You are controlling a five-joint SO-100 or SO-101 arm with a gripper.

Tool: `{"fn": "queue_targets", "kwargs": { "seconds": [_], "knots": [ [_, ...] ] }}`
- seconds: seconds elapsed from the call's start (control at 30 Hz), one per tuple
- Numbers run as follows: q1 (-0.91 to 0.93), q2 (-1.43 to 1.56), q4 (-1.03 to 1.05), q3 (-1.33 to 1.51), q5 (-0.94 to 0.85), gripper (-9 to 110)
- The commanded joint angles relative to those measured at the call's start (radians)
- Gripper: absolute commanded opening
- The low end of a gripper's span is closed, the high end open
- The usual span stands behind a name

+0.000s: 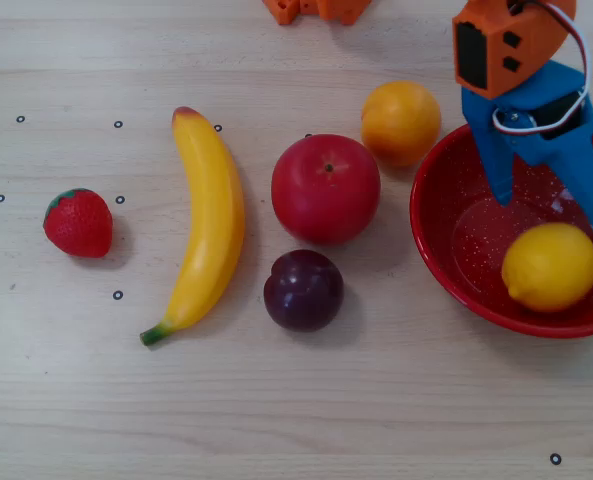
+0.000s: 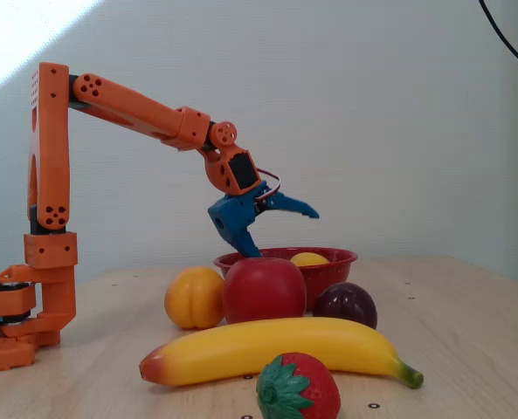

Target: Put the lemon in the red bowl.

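Observation:
The yellow lemon (image 1: 550, 266) lies inside the red bowl (image 1: 438, 262) at the right edge of the overhead view, toward the bowl's near side. In the fixed view only the lemon's top (image 2: 309, 259) peeks over the red bowl's rim (image 2: 333, 267). My blue gripper (image 1: 556, 214) hangs open just above the bowl's far half, with nothing between its fingers. Seen from the side, the gripper (image 2: 286, 233) has its jaws spread wide, one fingertip (image 2: 256, 251) down at the rim and the other pointing out over the bowl.
An orange (image 1: 401, 122) sits by the bowl's far left rim. A red apple (image 1: 326, 188), a dark plum (image 1: 303, 290), a banana (image 1: 208, 225) and a strawberry (image 1: 78, 222) lie to the left. The orange arm base (image 2: 14, 323) stands at the back.

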Motion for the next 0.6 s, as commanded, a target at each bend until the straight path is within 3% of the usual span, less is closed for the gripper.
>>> {"fn": "queue_targets", "kwargs": {
  "seconds": [0.0, 0.2, 0.37, 0.57],
  "knots": [
    [0.011, 0.054, 0.006, -0.137, -0.044, 49],
    [-0.037, 0.129, 0.043, -0.278, -0.057, 28],
    [-0.112, 0.252, 0.097, -0.313, -0.057, 3],
    [-0.233, 0.485, 0.167, -0.181, -0.038, 0]
  ]
}}
